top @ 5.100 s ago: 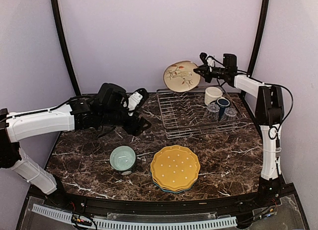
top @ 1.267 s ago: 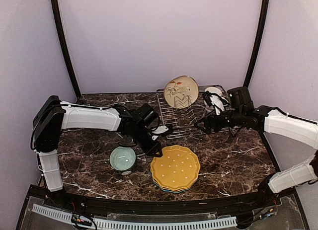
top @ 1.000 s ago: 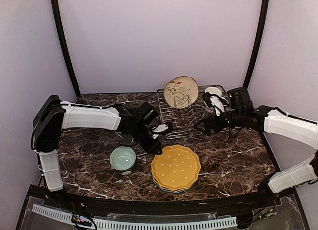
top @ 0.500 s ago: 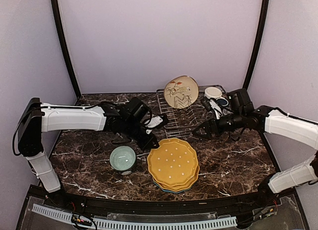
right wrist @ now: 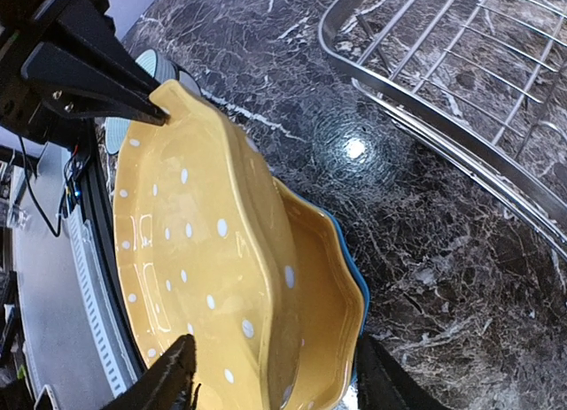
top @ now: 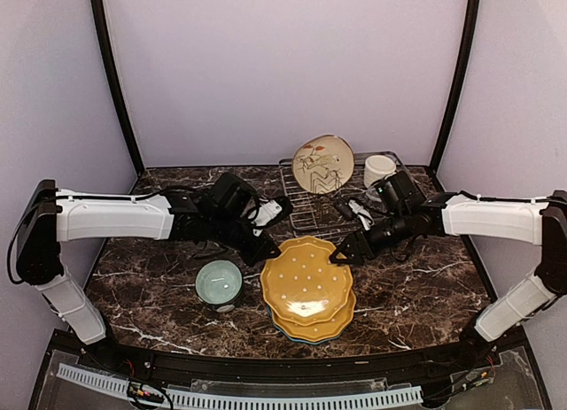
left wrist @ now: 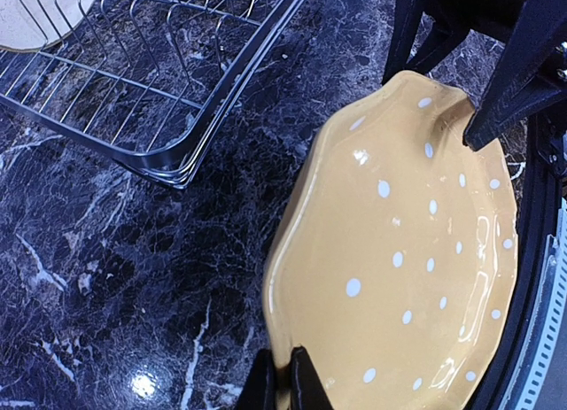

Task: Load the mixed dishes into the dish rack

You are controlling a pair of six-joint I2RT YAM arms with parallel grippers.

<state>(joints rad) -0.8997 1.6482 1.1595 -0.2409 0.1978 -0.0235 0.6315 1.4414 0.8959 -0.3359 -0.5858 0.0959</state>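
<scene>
My left gripper (top: 266, 249) is shut on the far-left rim of the top yellow dotted plate (top: 306, 280), holding that edge tilted up off the stack. Under it lie a second yellow plate (right wrist: 323, 317) and a blue plate (right wrist: 360, 290). My right gripper (right wrist: 275, 388) is open, its fingers (left wrist: 518, 73) straddling the stack's opposite rim without touching it. The mint-green bowl (top: 219, 282) sits left of the stack. The dish rack (top: 310, 217) holds the upright cream bird plate (top: 323, 164) and the cream mug (top: 379, 169). My right arm hides the rack's right part.
The rack's front wire rail (right wrist: 425, 118) runs close behind the plate stack. The marble table (top: 151, 286) shows bare dark stone to the left of the bowl and right of the stack. A black rim (top: 266, 361) edges the table's front.
The left gripper has raised and pulled the top yellow plate's left edge, tilting it. The right gripper has come down and left from the rack to the stack's right rim, its jaws closing.
</scene>
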